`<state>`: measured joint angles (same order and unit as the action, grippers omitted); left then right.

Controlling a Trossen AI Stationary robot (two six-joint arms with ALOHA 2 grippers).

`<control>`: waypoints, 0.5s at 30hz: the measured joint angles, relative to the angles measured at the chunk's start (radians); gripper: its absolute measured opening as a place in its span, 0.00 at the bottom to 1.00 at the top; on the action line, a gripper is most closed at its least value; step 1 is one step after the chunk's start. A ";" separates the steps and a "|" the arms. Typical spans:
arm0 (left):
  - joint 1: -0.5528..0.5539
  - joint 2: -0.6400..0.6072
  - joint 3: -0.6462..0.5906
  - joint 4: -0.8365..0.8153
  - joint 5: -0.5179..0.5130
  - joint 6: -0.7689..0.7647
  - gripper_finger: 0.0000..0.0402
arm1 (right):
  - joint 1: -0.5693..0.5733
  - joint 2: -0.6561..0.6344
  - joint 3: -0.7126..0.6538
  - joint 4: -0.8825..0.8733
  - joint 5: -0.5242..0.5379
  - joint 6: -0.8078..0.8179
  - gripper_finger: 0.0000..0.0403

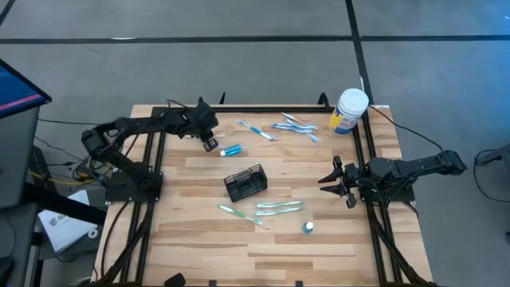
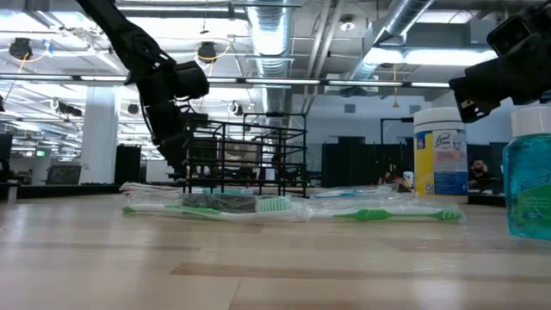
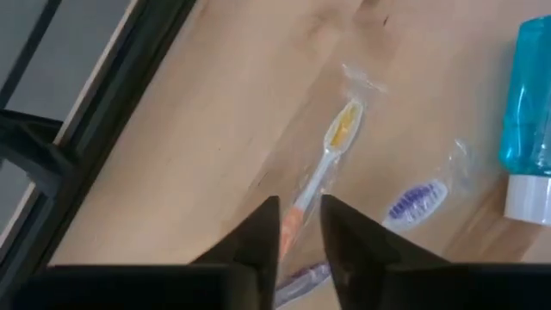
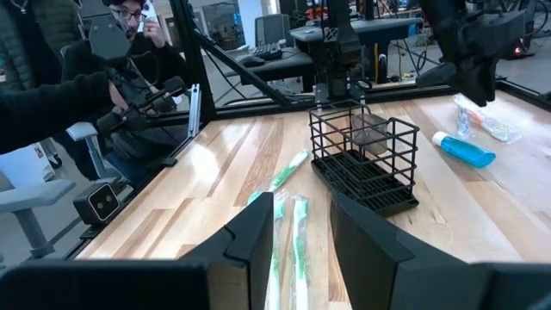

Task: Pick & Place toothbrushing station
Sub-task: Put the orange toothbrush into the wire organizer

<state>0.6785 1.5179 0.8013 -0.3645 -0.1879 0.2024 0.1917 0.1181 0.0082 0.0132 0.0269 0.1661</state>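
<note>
Right gripper (image 4: 297,228) fingers slightly apart, empty; we judge the wire-mesh holder (image 1: 245,182) unpicked, left gripper (image 1: 209,143) likewise empty.

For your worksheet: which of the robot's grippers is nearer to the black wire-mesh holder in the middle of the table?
Left. The left gripper hangs just up-table and left of the wire-mesh holder, beside the blue tube. The right gripper waits farther off, level with the holder toward the table's right edge.

black wire holder (image 1: 245,183), teal bottle (image 1: 230,149), green toothbrushes (image 1: 279,207)
</note>
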 joint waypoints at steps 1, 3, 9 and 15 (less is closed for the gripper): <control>0.000 0.004 0.000 0.004 0.001 0.000 0.26 | 0.000 0.000 0.000 0.000 0.000 0.000 0.27; 0.000 0.006 0.000 0.001 0.004 0.000 0.32 | 0.000 0.000 0.000 0.000 0.000 0.000 0.27; 0.000 0.021 0.000 0.028 0.010 0.000 0.42 | -0.010 0.000 0.000 -0.002 0.000 0.000 0.27; 0.000 0.052 0.000 0.042 0.010 0.002 0.41 | -0.025 0.000 0.000 -0.002 0.000 0.003 0.27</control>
<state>0.6781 1.5697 0.8013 -0.3230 -0.1780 0.2047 0.1669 0.1181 0.0082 0.0113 0.0267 0.1693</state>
